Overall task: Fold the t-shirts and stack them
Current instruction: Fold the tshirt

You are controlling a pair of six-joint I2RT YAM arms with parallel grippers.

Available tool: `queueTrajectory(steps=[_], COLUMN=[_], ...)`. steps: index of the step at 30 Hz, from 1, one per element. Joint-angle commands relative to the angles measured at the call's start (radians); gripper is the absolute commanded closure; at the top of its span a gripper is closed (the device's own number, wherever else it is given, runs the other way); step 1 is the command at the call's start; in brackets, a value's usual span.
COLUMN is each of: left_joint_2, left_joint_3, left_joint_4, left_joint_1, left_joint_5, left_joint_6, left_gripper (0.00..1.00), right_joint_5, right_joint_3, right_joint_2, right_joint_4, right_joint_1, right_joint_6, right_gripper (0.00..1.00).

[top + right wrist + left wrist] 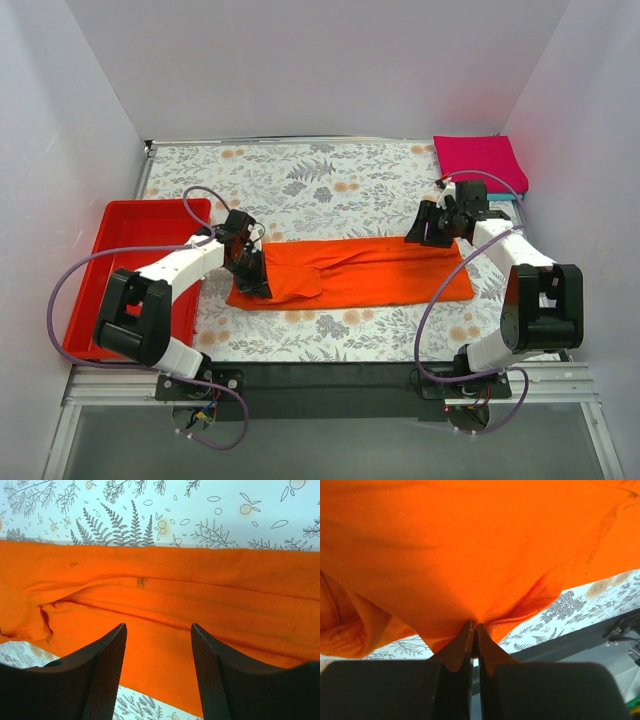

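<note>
While left gripper (474, 628) pinches orange t-shirt (370, 272) at end nearest red tray (140, 225), right gripper (157, 626) hovers agape over far end. Risk: one-sided pull drags folded strip askew, undoing fold.

Both low: left arm (185, 262) jaws pinched together, right arm (500, 240) jaws parted.

A red plastic tray (128, 228) lies at the left edge of the worktop (330, 185), its long side running front to back. The worktop has a pale cover printed with grey ferns and orange flowers. White walls (330, 70) stand on three sides, and a black strip (330, 392) runs along the near edge.
</note>
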Motion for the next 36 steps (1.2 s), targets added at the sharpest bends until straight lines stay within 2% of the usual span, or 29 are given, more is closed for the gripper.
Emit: queueTrajectory(steps=[1, 4, 6, 8, 10, 14, 17, 24, 32, 36], left_joint_2=[-0.03, -0.02, -0.025, -0.033, -0.049, -0.056, 0.007, 0.17, 0.251, 0.26], left_joint_3=[-0.02, -0.019, 0.01, 0.038, 0.093, 0.16, 0.2, 0.262, 0.225, 0.204], left_joint_4=[-0.02, -0.023, -0.025, -0.028, -0.026, 0.026, 0.073, 0.152, 0.201, 0.206], left_joint_1=[-0.002, -0.002, -0.002, -0.002, -0.002, -0.002, -0.001, 0.004, 0.007, 0.007], left_joint_5=[0.06, 0.04, 0.006, -0.03, -0.07, -0.159, -0.204, -0.288, -0.316, -0.346], left_joint_6=[-0.012, -0.009, -0.02, -0.035, -0.052, -0.09, -0.104, -0.098, -0.097, -0.097], left_gripper=[0.88, 0.7, 0.63, 0.43, 0.37, 0.37, 0.4, 0.45, 0.47, 0.47], right_joint_5=[-0.008, 0.022, 0.044, 0.069, 0.084, 0.086, 0.091, 0.17, 0.252, 0.31], right_joint_3=[-0.005, -0.005, -0.001, 0.009, 0.025, 0.084, 0.139, 0.245, 0.375, 0.447], right_joint_2=[0.014, 0.017, 0.017, 0.015, 0.015, 0.041, 0.083, 0.193, 0.324, 0.386], right_joint_4=[0.023, 0.023, 0.021, 0.021, 0.021, 0.01, 0.0, -0.005, -0.06, -0.115], right_joint_1=[0.001, 0.001, 0.001, 0.001, 0.003, 0.033, 0.098, 0.319, 0.49, 0.532], right_joint_6=[-0.017, -0.022, -0.033, -0.039, -0.063, -0.108, -0.108, -0.088, -0.083, -0.097], right_gripper=[0.48, 0.48, 0.48, 0.48, 0.48, 0.48, 0.49, 0.52, 0.54, 0.57])
